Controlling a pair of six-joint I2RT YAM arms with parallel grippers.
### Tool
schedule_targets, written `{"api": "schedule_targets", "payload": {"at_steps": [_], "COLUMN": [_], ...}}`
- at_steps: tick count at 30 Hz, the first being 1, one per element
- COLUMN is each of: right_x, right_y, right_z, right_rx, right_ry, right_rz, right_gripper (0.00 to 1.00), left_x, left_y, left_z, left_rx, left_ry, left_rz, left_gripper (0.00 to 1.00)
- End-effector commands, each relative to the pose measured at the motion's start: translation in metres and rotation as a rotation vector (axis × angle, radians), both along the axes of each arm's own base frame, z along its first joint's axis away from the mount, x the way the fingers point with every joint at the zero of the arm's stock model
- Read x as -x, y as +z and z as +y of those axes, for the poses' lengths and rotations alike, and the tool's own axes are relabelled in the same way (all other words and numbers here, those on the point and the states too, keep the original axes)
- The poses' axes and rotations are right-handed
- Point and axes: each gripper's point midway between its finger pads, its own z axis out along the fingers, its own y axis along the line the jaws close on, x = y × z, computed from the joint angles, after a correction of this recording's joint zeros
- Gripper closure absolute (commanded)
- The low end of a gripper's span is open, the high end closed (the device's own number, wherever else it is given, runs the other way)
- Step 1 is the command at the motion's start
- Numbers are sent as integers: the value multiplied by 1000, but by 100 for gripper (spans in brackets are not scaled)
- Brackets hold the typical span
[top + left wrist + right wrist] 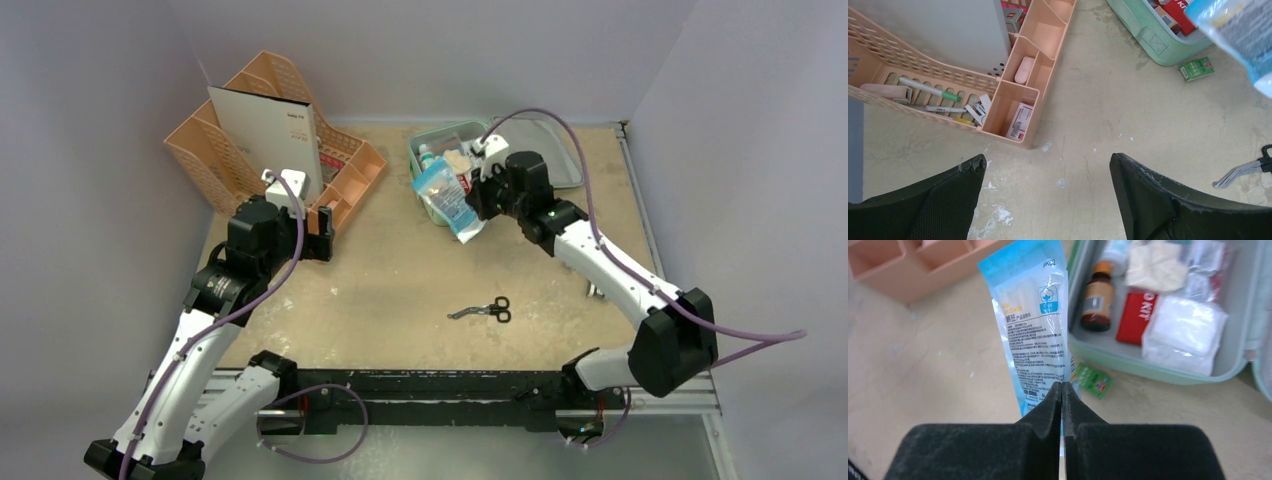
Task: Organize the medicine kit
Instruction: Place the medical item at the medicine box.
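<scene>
The step in hand looks like loading: the right gripper [1062, 390] has its jaws pressed together on the bottom edge of a blue-and-white plastic packet [1033, 325], which stands up from the grip and tilts toward 11 o'clock in the right wrist view. The medicine kit [1108, 356] lies open at about 1 o'clock from the middle of the worktop [400, 290], lid swung out toward 3 o'clock. It already holds a brown bottle [1096, 300], a red pouch [1138, 317] and a white gauze pack [1180, 332].

In the top view the packet hangs over the kit's 7 o'clock corner, not yet inside. The next move, I judge, calls for carrying it toward 1 o'clock in the wrist view, laying it flat over the contents (little bare floor shows), then parting the jaws.

The left gripper [1048, 159] hovers with jaws wide apart and empty, just off the near corner of the peach desk organizer [1034, 127].

A small green sachet [1094, 381] beside the kit's near wall and the scissors [485, 310] at 5 o'clock both lie outside the kit.
</scene>
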Motion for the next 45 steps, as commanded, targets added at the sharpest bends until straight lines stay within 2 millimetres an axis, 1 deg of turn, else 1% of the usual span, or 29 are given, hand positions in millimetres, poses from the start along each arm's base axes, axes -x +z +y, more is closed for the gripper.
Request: {"api": "schedule_targets", "payload": {"at_steps": [1, 2, 7, 8, 12, 15, 17, 20, 25, 29, 35, 41, 45], "right_x": [-49, -58, -98, -107, -135, -151, -160, -165, -170, -171, -173, -176, -178], "right_y": [41, 46, 45, 38, 27, 14, 1, -16, -45, -65, -78, -88, -88], "right_z": [-12, -13, -15, -14, -14, -14, -16, -18, -30, -35, -43, -41, -39], "right_rx": [-144, -156, -186, -181, -183, -178, -167, -166, -129, -112, -90, -84, -95], "right_ry": [-165, -182, -249, -259, -292, -310, -335, -363, -405, -410, -438, -432, -434], "right_rz": [-30, -26, 22, 37, 66, 88, 121, 159, 197, 234, 250, 274, 279], "right_gripper": [100, 100, 100, 100, 100, 100, 100, 100, 100, 100, 100, 100, 100], "left_x": [-3, -3, -2, -3, -4, -4, -4, -5, -5, -4, -4, -5, -5], "left_y": [2, 1, 1, 0, -1, -2, -1, -2, -5, -4, -3, -5, -5], "left_z": [-3, -2, -2, -2, -3, -4, -6, -9, -11, -10, -10, -11, -12], "left_rx": [6, 5, 6, 6, 4, 7, 14, 19, 19, 19, 20, 20, 21], "left_ry": [-16, -15, -11, -11, -12, -18, -29, -39, -46, -45, -45, -52, -53], "left_rz": [-15, -15, -17, -15, -7, -6, -4, 0, 13, 7, 4, 14, 16], "left_gripper": [7, 7, 7, 7, 7, 7, 7, 7, 7, 7, 7, 7, 7]}}
